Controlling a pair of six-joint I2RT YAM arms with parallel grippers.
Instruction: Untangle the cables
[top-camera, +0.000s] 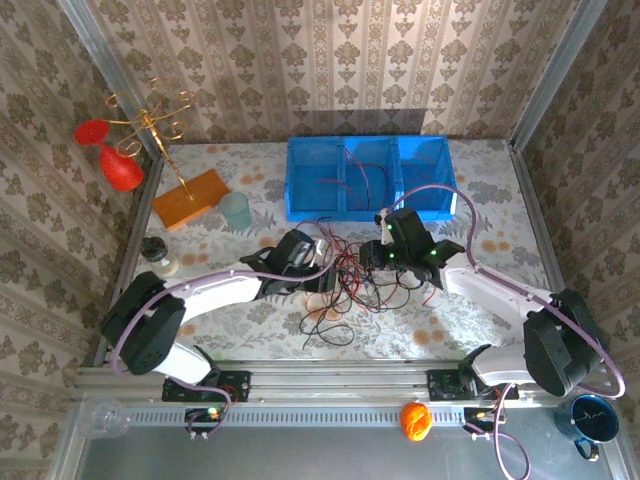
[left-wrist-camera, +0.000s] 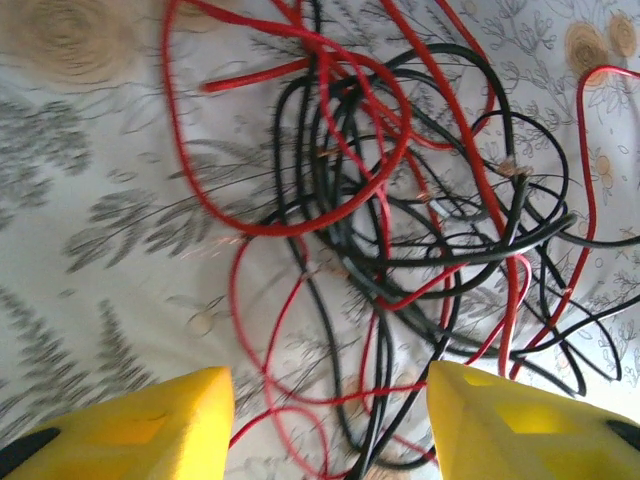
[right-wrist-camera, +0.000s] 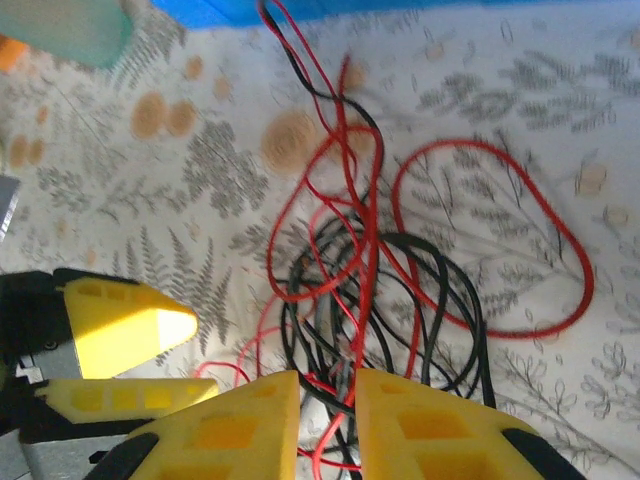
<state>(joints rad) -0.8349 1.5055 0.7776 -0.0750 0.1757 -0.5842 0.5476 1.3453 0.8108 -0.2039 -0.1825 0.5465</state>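
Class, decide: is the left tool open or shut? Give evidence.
Open. On the left tool, the yellow fingers stand wide apart, gripping none of the cables.

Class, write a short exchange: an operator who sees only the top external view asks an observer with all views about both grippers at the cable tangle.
Operator: Is the left gripper open?
Observer: Yes, its fingers stand wide apart over the cables.
Operator: And the right gripper?
Observer: Its fingers are close together, part open above red and black strands.
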